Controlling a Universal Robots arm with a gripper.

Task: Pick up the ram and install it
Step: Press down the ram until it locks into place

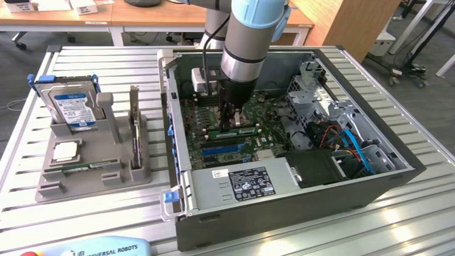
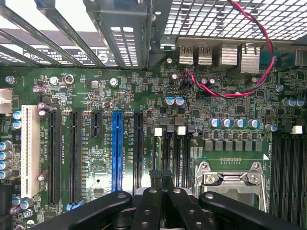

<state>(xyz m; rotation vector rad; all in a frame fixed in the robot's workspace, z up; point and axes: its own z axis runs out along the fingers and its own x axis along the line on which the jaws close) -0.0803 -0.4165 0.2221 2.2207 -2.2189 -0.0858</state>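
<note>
Low in the wrist view, hangs with gripper point(image 2: 160, 176) fingers point(image 2: 154, 175) pressed shut just over the memory slots point(image 2: 175, 155), risking scraped motherboard point(image 2: 96, 91) or jammed latch through any tilt or drift.

Bright even daylight, soft shadows inside the computer case point(image 1: 186, 160), wrist view sharp.

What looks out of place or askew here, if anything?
Nothing stands out. The gripper is shut, low over the motherboard inside the open computer case. The hard drive stands upright in its grey holder on the table.
</note>
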